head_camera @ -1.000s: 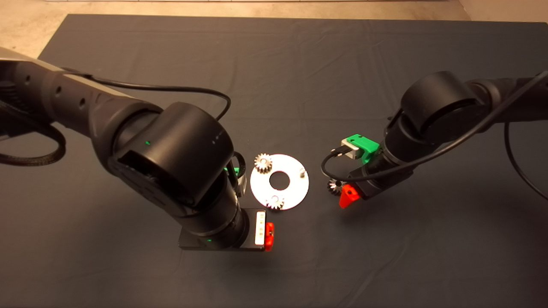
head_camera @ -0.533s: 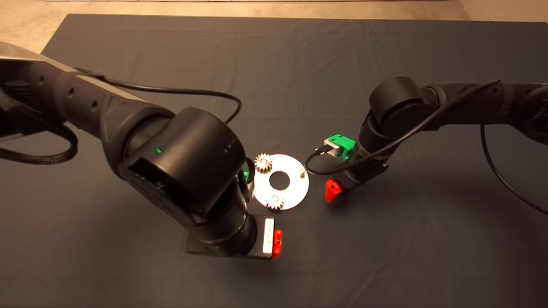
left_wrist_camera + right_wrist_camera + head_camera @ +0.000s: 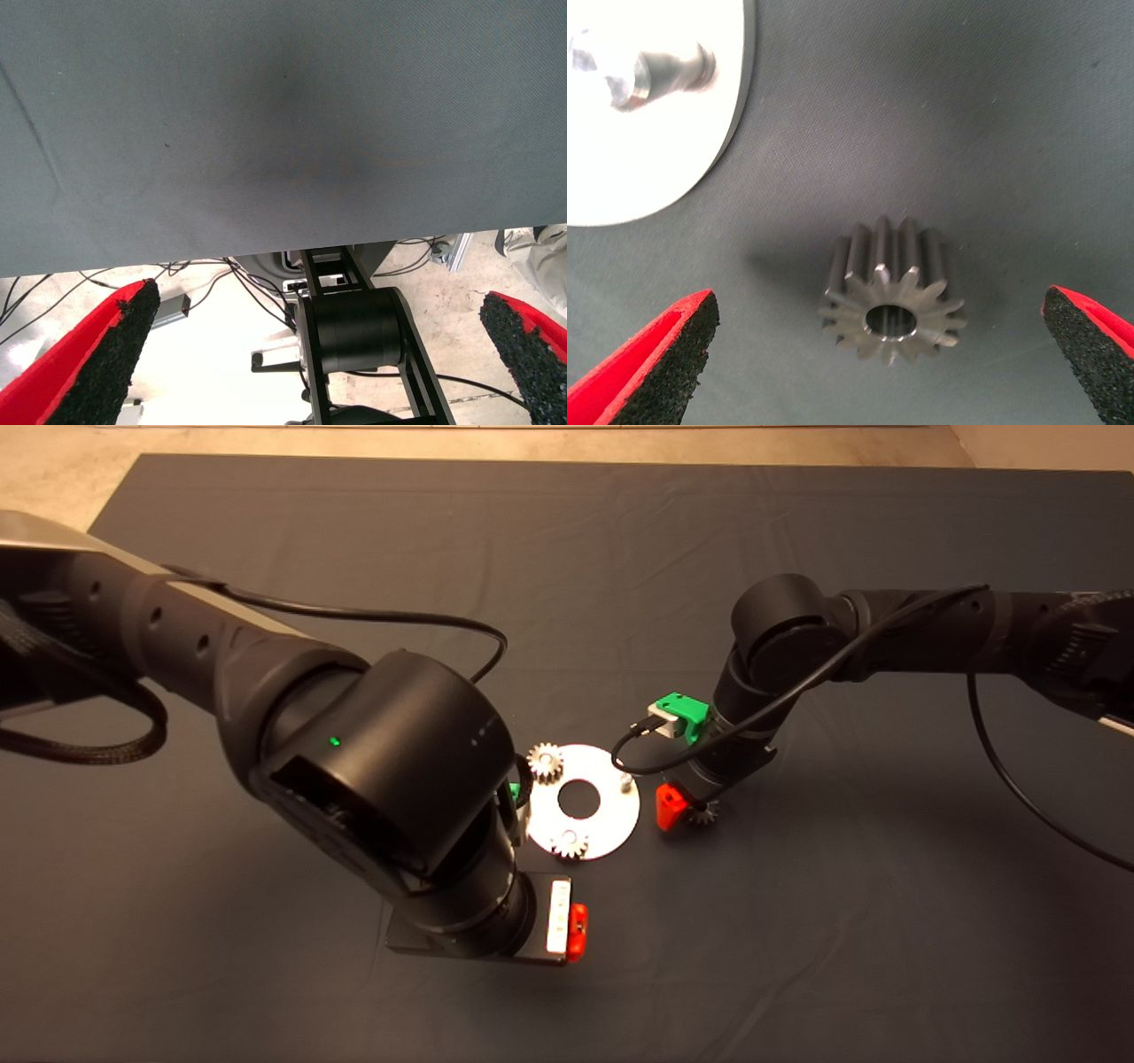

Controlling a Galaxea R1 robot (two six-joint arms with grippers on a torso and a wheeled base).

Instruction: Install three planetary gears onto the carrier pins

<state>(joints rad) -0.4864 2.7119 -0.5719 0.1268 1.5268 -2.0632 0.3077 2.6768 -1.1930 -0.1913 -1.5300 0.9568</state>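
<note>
The white disc [image 3: 602, 815] lies mid-mat. Two planetary gears [image 3: 545, 763] [image 3: 570, 843] sit on carrier pins at its left and near rim. A third carrier pin [image 3: 625, 782] [image 3: 660, 71] stands bare on the right rim. The third gear [image 3: 705, 812] [image 3: 892, 301] lies flat on the mat just right of the disc. My right gripper [image 3: 689, 809] [image 3: 879, 332] is open and low over that gear, with one finger [image 3: 660, 363] on each side and not touching it. My left gripper [image 3: 571, 932] [image 3: 319, 345] hangs open and empty in front of the disc.
The bulky left arm [image 3: 381, 779] covers the mat left of the disc. The left wrist view looks past the mat's edge [image 3: 266, 252] to cables and a stand on the floor. The right arm [image 3: 780, 638] reaches in over the right half of the mat.
The right arm has swung left toward the disc, bringing its gripper down around the loose gear, which stays on the mat. The left arm has drifted slightly right.
</note>
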